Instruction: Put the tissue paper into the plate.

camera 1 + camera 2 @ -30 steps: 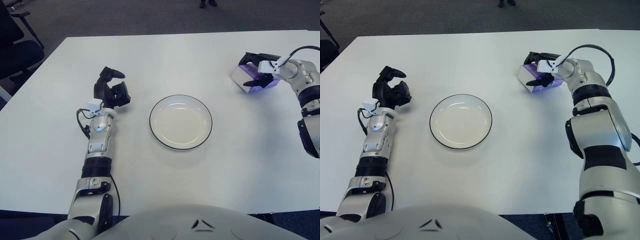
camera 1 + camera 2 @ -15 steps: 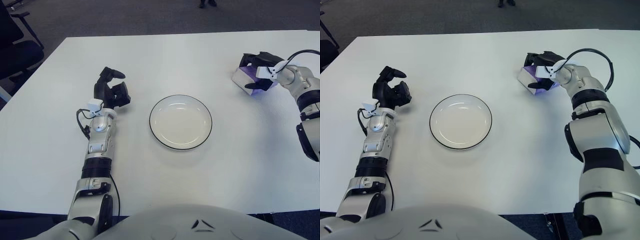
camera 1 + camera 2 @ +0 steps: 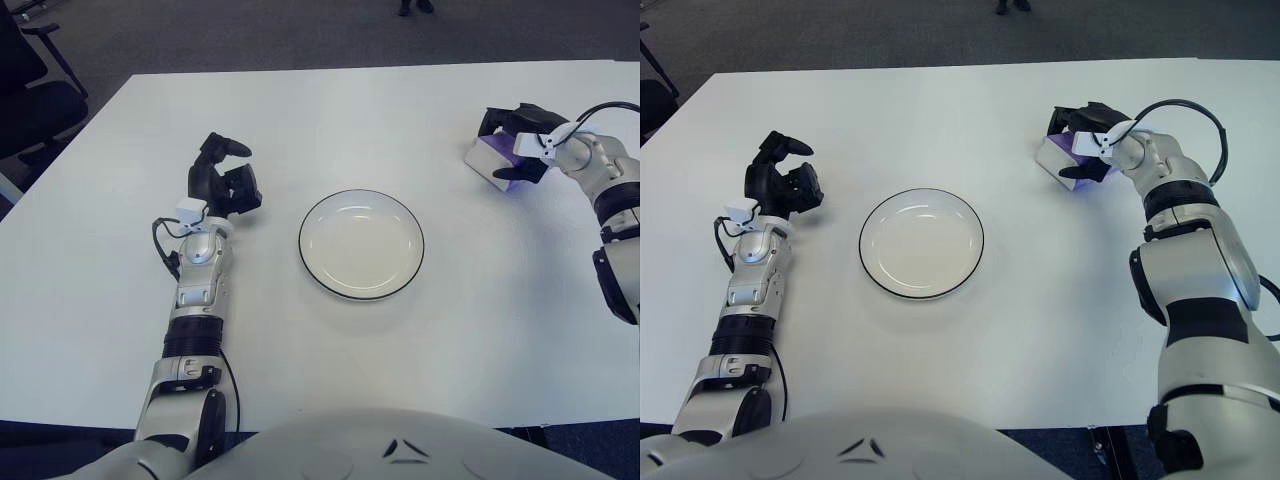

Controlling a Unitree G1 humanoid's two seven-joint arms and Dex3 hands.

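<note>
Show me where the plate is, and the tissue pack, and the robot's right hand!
plate (image 3: 869, 265), right eye view, bare left rim.
tissue pack (image 3: 1051, 159), right eye view, white end face.
right hand (image 3: 1090, 142), right eye view, middle of hand, fingers round the pack.

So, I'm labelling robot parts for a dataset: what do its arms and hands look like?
Both arms are silver-grey segmented shells with black joint bands. The left hand and right hand are black with three stubby fingers; each wrist carries a small white module with a thin black cable looping out of it.
</note>
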